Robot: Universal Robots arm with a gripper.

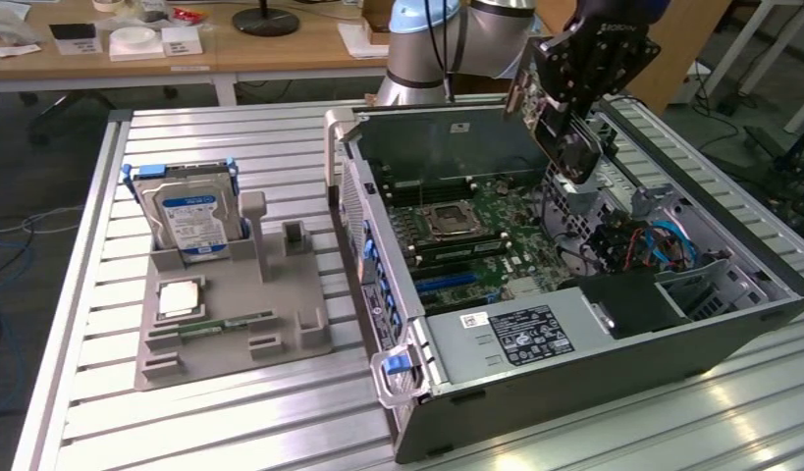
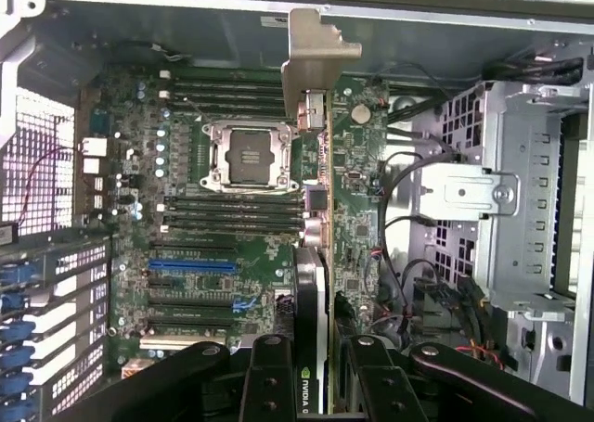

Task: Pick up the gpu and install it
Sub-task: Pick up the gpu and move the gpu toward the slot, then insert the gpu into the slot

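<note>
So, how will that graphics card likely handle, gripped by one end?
Probably stiff: the graphics card juts straight from the gripper without sagging. Likely light, since a pinch at one end carries it. Its thin board and metal bracket, edge-on above the motherboard, look apt to snag or twist if pushed sideways.

One open computer case (image 1: 612,378) takes up the right half of the exterior view. It holds one motherboard (image 1: 487,260) with one processor socket (image 1: 451,221). One blue slot (image 2: 192,265) stands out on that board among the darker ones, which are too crowded to count. At the upper right of the exterior view there is one gpu (image 1: 582,167) and one gripper (image 1: 572,132) with two fingers (image 2: 269,380). At centre left sits one grey holder (image 1: 277,343), which carries one hard drive (image 1: 192,221), one processor chip (image 1: 179,294) and one memory stick (image 1: 232,322).
</note>
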